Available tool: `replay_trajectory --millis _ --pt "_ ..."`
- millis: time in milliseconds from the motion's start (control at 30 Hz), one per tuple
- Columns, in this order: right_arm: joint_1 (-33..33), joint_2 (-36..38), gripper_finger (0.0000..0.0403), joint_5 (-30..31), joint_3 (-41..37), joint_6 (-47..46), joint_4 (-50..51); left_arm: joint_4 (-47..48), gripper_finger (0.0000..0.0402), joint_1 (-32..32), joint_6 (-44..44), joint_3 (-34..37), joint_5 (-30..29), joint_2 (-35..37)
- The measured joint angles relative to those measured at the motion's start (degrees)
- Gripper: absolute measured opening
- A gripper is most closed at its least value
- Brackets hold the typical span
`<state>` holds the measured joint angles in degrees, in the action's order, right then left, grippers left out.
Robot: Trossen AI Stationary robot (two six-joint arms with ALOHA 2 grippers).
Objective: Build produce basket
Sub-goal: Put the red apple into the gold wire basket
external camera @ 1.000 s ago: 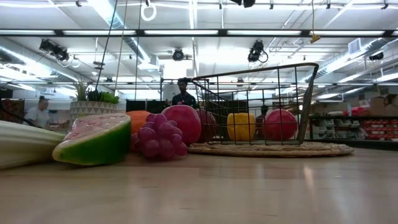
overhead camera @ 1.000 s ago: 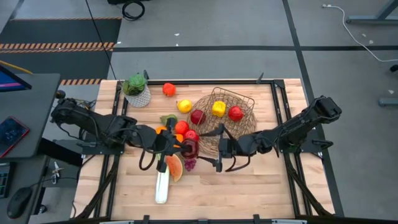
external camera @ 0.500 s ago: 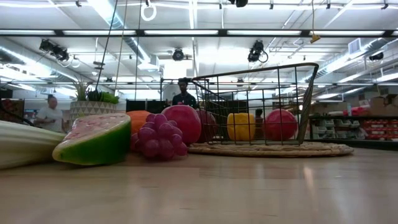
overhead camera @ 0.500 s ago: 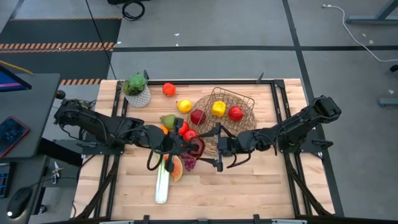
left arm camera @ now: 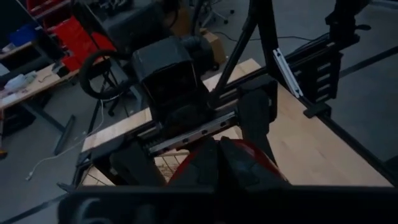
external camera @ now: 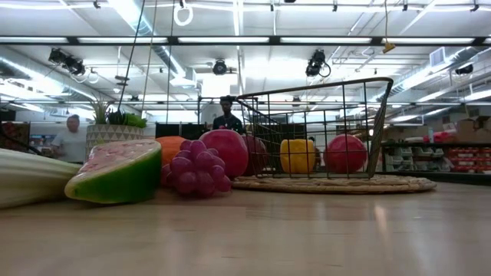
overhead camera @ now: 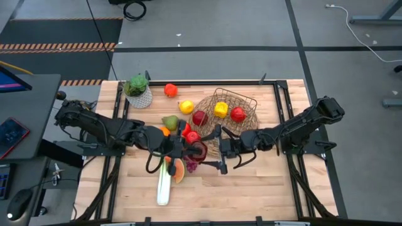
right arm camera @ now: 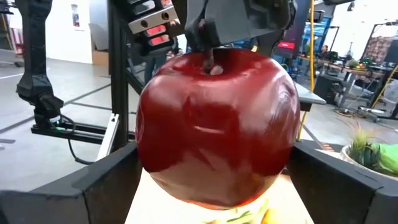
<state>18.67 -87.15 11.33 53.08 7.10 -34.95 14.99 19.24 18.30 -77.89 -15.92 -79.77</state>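
Note:
A dark red apple (overhead camera: pixel 197 150) hangs in the air between my two grippers, above the middle of the table. My left gripper (overhead camera: pixel 188 149) reaches in from the left and is shut on the apple. My right gripper (overhead camera: pixel 213 150) faces it from the right, open, with one finger (right arm camera: pixel 102 186) on each side of the apple (right arm camera: pixel 214 124). The brown wire basket (overhead camera: pixel 242 95) stands at the back right on its round woven rim (external camera: pixel 330 184), with a yellow fruit (overhead camera: pixel 220 110) and a red apple (overhead camera: pixel 238 113) inside. Neither gripper shows in the low view. My left gripper pinches the apple's stem (right arm camera: pixel 209 59) at the top of the fruit between its two shut fingers, coming down from above. The apple hangs upright below the fingers, clear of the table. My right gripper's fingers flank the apple's sides; I cannot tell whether they touch it.
On the table at front left lie a watermelon slice (overhead camera: pixel 178 169), a leek (overhead camera: pixel 163 187), purple grapes (overhead camera: pixel 191 166), an orange (overhead camera: pixel 162 131), a pear (overhead camera: pixel 169 122) and red apples (overhead camera: pixel 191 135). A lemon (overhead camera: pixel 186 107) and a potted plant (overhead camera: pixel 138 91) are at the back left.
My left gripper has carried the red apple a little toward the table's right, in between my right gripper's open fingers. The pear behind the left arm has come into view.

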Motion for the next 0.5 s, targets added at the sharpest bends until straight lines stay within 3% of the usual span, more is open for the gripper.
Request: replay_trajectory --millis 500 --pt "-1.4 0.0 0.0378 -6.6 0.0 -1.2 -1.0 -1.4 0.0002 -0.7 2.6 0.0 -0.4 0.0"
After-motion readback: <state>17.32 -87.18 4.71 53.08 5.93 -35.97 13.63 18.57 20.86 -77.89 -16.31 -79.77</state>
